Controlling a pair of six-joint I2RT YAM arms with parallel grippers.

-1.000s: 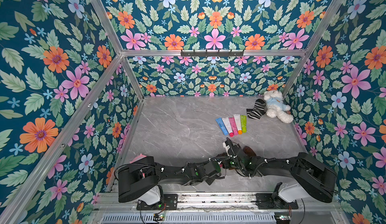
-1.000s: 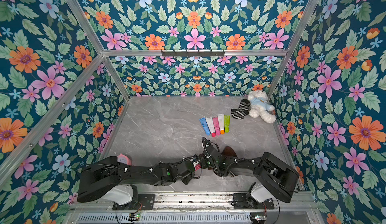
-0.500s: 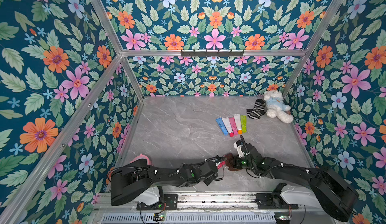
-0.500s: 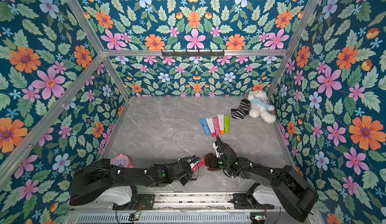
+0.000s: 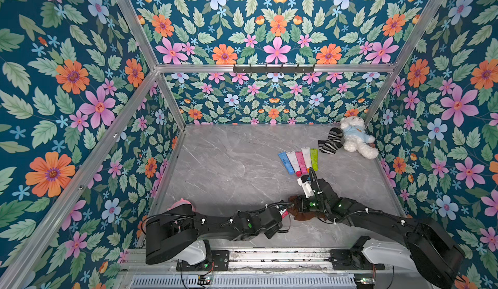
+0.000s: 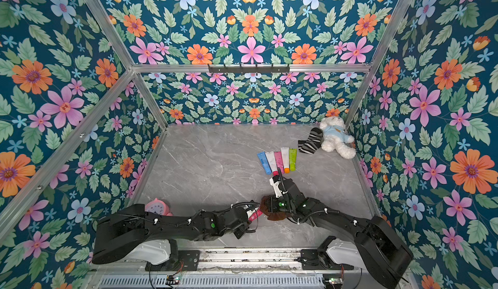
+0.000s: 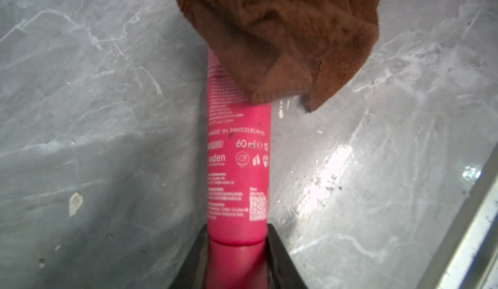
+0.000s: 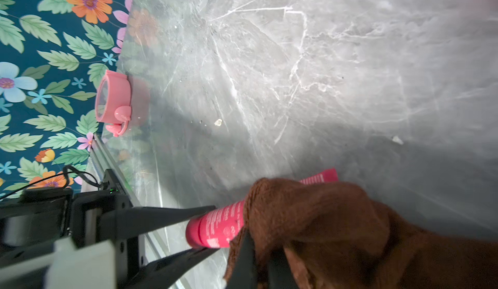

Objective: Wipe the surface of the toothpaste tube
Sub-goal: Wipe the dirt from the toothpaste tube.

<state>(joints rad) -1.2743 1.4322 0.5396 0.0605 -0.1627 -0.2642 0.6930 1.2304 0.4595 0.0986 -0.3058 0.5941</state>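
1. My left gripper [image 7: 237, 246] grips the pink toothpaste tube [image 7: 238, 166] at its cap end, one finger on each side and the jaws narrowed to the tube's width. The tube sits near the front edge of the grey marble table [image 5: 229, 166], a little right of centre. It points right, toward my other arm, with its printed back face toward my left wrist camera.
2. I cannot tell whether the tube touches the table or hangs just above it. It throws a shadow on the marble beside it.
3. My right gripper [image 8: 258, 266] is pinched closed on a brown cloth [image 8: 323, 220]. The cloth bunches around the fingers and hides their tips.
4. The cloth lies across the tube's body and touches it, and the flat, crimped end pokes out past it. From my left wrist, about half the tube shows bare between the cloth's edge and my fingers. In both top views the cloth [image 5: 304, 216] is a dark lump between my two wrists.
5. At the near left, against the left wall, stands a pink alarm clock [image 8: 116, 101], well apart from the tube. My left arm partly hides it in the top views.
6. Farther back and right of centre, a row of five tubes [image 5: 297, 161] lies side by side with caps toward me: blue, white, pink, white, green.
7. Beyond them, toward the far right corner, a striped sock [image 5: 330, 141] lies against a white teddy bear [image 5: 354, 136] in a blue top.
8. High on the far wall runs a dark hook rail [image 5: 273, 69].
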